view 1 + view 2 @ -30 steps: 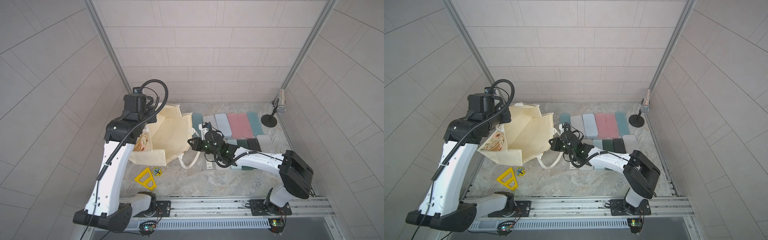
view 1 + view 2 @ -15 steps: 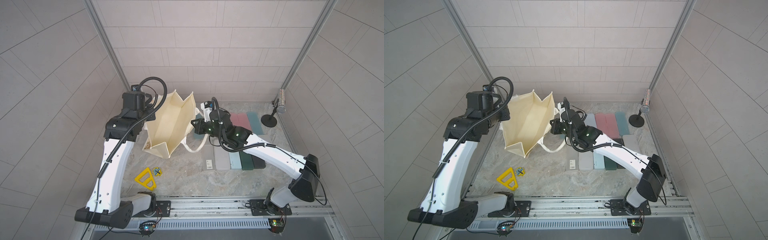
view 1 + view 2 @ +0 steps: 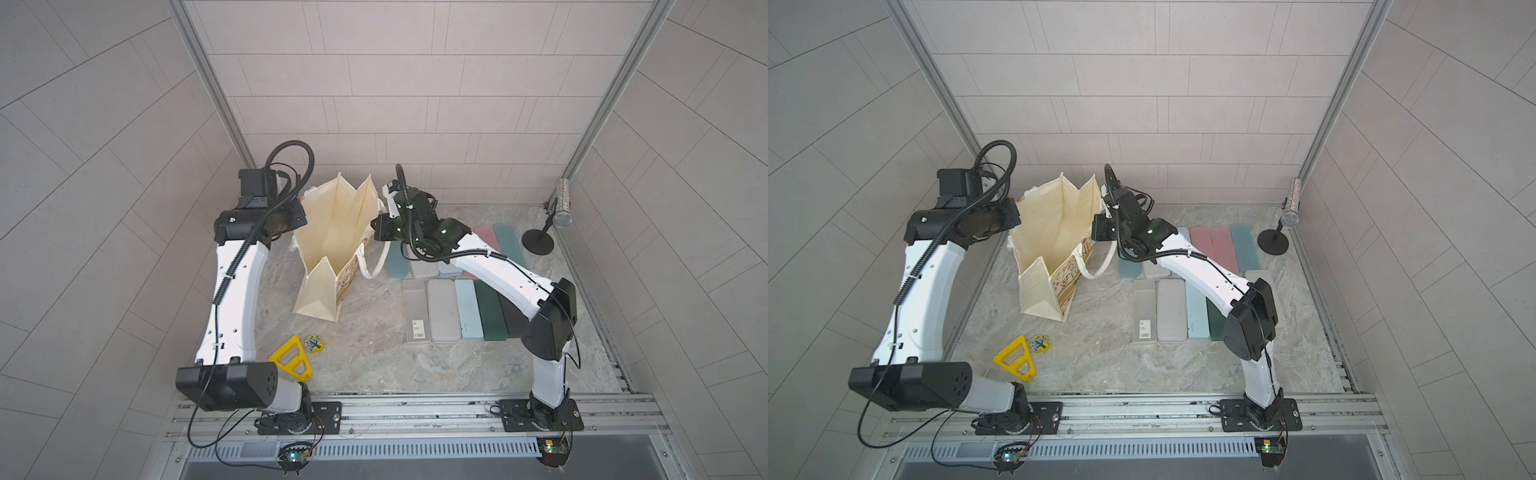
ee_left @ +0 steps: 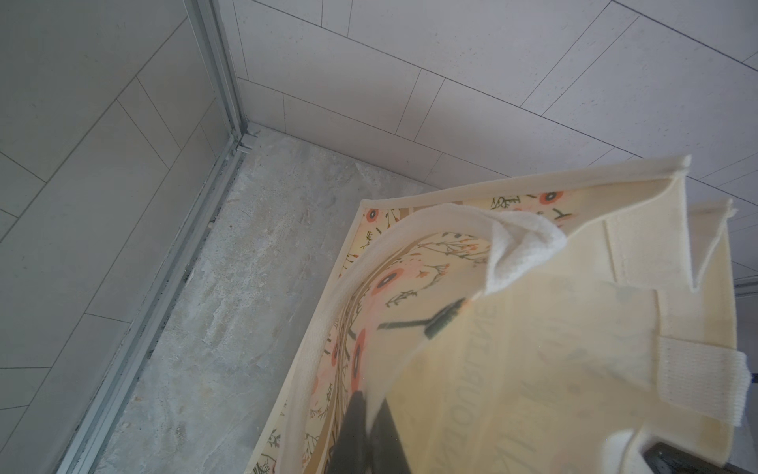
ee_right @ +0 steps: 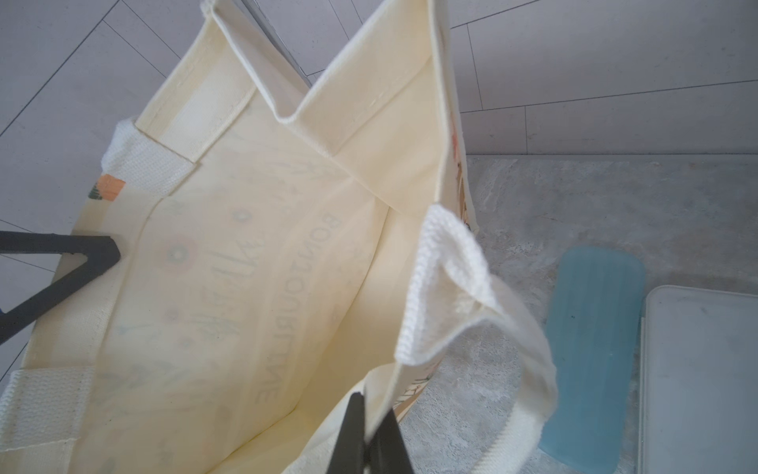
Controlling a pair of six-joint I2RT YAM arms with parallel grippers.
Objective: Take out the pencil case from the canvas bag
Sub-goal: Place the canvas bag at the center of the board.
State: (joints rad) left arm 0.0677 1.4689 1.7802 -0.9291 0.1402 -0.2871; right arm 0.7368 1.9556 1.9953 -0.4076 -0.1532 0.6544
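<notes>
Up over the back-left part of the desk [image 3: 365, 353], the canvas bag [image 3: 332, 232] hangs between the two arms. Its mouth is pulled wide open and tipped toward both top views. On one long side the left end effector [image 4: 369, 400] is pressed together on the rim — the cream cloth is pinched between its dark fingers. On the other long side the right end effector [image 5: 371, 406] pinches the rim the same way, next to a white handle [image 5: 451, 287].

What shows inside the bag is plain cream cloth, with the flowers and letters from the outside showing faintly through. The deep corners are folded and shaded, so what lies there is hard to make out. I cannot tell if the bag's bottom touches the desk.

Beside the bag, flat pencil cases [image 3: 444, 309] lie on the desk in two rows — blue, grey, pink, green and a clear one with a label. The right arm [image 3: 498, 270] covers parts of both rows, so some cases are cut off. Which case the task means, I cannot tell. In both top views the end effectors are mostly hidden behind their black wrists.
</notes>
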